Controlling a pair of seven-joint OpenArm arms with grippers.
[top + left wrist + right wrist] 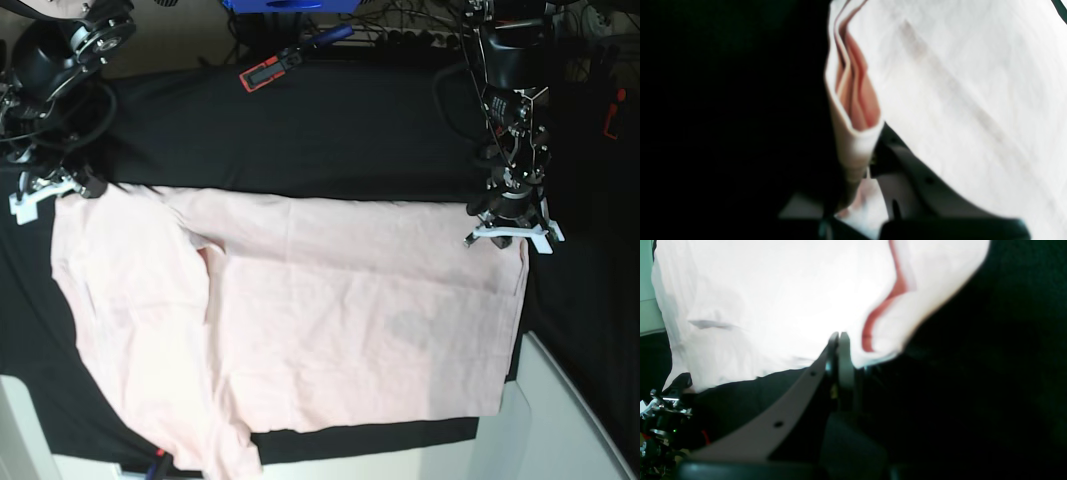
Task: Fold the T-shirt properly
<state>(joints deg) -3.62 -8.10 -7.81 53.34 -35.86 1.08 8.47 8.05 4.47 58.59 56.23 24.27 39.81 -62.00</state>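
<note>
Both grippers clamp down on the far edge, next fold set to go!
The T-shirt (300, 310) lies flat on the black cloth (300, 130); left gripper (508, 232) and right gripper (45, 195) each pinch a far corner shut. Next call, I'd say: lift together and carry that edge toward the near hem.

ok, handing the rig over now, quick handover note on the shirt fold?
Left gripper: shut on the T-shirt at its far corner on the base view's right.
Right gripper: shut on the T-shirt's far edge, on that view's left.
The T-shirt lies partly folded, plain side up, on the black cloth.
Done: both far corners gripped.
Left: the remaining folds; the first is made already.
</note>
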